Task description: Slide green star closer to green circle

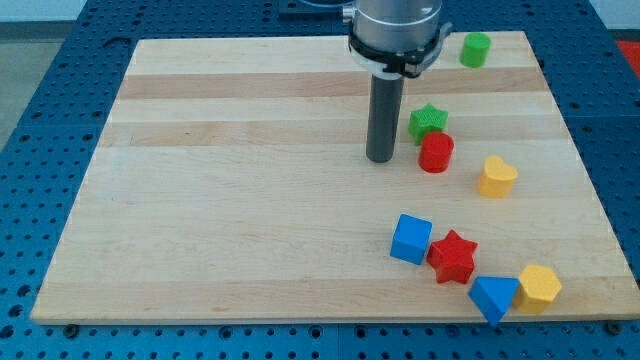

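- Now for the end effector: just a straight dark rod, standing upright, with nothing held and no part that can open or close.
- Down at my tip: set on the wooden counter, near the middle, a bit toward the view's right.
- Close to the green star, on its left in the view and a little lower, with a small strip of bare wood between, so not touching.
- About level with the red round block, also on its left in the view and apart from it.
- For the green star: near the view's top right part of the counter, just above the red round block and right up against it.
- For the green circle: close to the view's top right corner, up and to the right of the green star, well apart from it.
- To the right of the red round block and a bit lower: a yellow heart, on its own.
- Near the view's bottom right: a blue cube, a red star, a blue triangle and a yellow block, bunched in a row sloping down to the right, each one pressed against the next.
- All around the counter: a blue board with holes.
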Motion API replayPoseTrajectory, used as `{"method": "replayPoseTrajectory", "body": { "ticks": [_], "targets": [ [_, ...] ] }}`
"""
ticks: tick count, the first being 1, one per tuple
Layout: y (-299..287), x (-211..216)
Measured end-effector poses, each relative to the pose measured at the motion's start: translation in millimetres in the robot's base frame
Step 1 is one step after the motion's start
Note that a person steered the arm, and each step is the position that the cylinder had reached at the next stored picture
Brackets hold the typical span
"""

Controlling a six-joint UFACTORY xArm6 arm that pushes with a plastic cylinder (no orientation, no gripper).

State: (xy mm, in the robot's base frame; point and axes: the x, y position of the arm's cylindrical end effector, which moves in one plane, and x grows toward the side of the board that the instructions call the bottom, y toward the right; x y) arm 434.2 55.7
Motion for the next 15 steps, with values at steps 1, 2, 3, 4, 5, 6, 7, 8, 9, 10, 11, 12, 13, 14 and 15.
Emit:
{"method": "replayPoseTrajectory", "body": {
  "ticks": [1, 2, 3, 4, 5, 6, 7, 8, 9, 10, 11, 12, 13, 14, 15],
  "targets": [
    [21.1, 0.3],
    [47.1, -34.9],
    [64.6, -60.8],
    [54.0, -48.7],
    [50.5, -34.6],
    [62.6, -40.4],
    [70.0, -48.4],
    [70.0, -48.4],
    [69.4, -48.4],
    [68.8, -48.4],
    [68.8, -51.0],
    [68.8, -54.8],
    [68.4, -59.3],
    [68.4, -63.9],
    [68.5, -63.9]
  ]
}}
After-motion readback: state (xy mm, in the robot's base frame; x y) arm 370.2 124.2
